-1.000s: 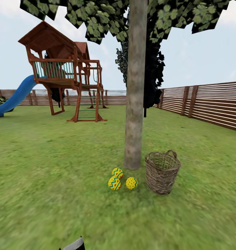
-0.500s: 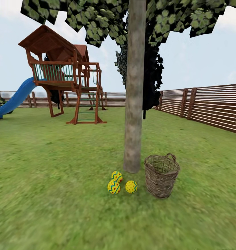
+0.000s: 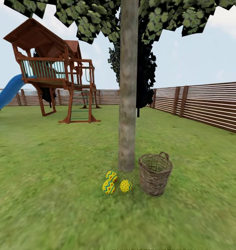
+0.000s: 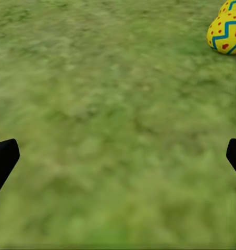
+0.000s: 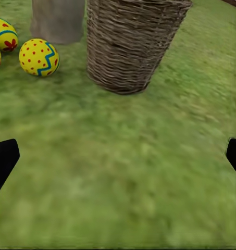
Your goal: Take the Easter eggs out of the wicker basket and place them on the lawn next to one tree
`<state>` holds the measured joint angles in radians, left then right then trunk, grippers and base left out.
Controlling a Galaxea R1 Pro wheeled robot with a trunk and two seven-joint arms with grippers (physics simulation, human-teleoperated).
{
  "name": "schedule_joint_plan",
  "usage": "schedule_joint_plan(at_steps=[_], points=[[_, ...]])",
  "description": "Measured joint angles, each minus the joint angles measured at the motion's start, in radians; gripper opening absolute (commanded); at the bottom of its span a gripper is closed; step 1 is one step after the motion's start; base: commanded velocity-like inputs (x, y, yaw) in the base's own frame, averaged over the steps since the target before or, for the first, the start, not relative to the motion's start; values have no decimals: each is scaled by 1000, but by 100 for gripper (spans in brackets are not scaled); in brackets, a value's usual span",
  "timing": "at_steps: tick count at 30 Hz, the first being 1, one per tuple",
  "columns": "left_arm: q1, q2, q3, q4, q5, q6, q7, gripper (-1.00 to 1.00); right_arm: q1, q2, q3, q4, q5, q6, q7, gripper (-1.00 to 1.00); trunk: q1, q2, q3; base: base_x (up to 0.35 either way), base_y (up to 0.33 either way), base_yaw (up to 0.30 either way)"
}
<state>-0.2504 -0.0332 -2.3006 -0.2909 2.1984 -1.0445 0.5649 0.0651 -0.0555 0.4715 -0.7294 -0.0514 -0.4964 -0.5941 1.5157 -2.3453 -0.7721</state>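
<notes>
Eggs first, in the head view: three Easter eggs (image 3: 115,182) lie clustered on the lawn (image 3: 55,194) just beside the foot of the grey-brown tree trunk (image 3: 127,104), with the wicker basket (image 3: 154,173) standing upright on the trunk's other side, its visible inside showing no egg. A wooden playset (image 3: 55,73) and slat fence (image 3: 208,104) stand well behind.

From the left wrist, the left gripper (image 4: 118,156) hangs over bare grass, fingers spread wide and holding nothing, two eggs near.

From the right wrist, the right gripper (image 5: 118,156) is likewise spread wide and empty, facing basket, three eggs and trunk.

Placement looks finished; the next move calls only for confirming the basket is empty.
</notes>
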Motion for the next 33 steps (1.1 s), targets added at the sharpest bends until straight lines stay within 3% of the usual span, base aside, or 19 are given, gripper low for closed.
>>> schedule_joint_plan(at_steps=[15, 18, 20, 22, 23, 27, 31, 33], points=[[2, 21, 2, 0, 1, 0, 1, 100, -3, 3, 0, 36, -1, -1, 2, 100, 0, 0, -23, 0, 0, -70], [34, 25, 1, 7, -3, 0, 2, 100, -4, 3, 0, 40, 0, 2, 2, 100, 0, 0, -28, 0, 0, -62], [65, 23, -1, 20, -30, 0, 1, 100, -8, 3, -1, 54, 0, 2, 3, 100, 0, 0, -31, 0, 0, -62], [87, 21, -2, 28, -80, 0, 1, 100, -17, 3, -1, 72, 0, 2, 3, 100, 0, 0, -34, 0, 0, -62], [103, 25, 0, 32, -125, 0, 3, 100, -27, 7, -1, 96, -1, 0, 4, 100, 0, 0, -36, 0, 0, -62], [119, 50, 6, 38, -169, 0, 6, 100, -37, 24, -1, 125, 0, -3, 4, 100, 0, 0, -42, 0, 0, -62], [121, 69, 12, 39, -159, 1, 2, 100, -38, 27, -1, 129, 0, -4, 4, 100, 0, 0, -48, 0, 0, -62], [121, 75, 21, 41, -112, 7, -2, 100, -39, 28, -1, 131, 0, -4, 4, 100, 0, 0, -51, 0, 0, -62]])
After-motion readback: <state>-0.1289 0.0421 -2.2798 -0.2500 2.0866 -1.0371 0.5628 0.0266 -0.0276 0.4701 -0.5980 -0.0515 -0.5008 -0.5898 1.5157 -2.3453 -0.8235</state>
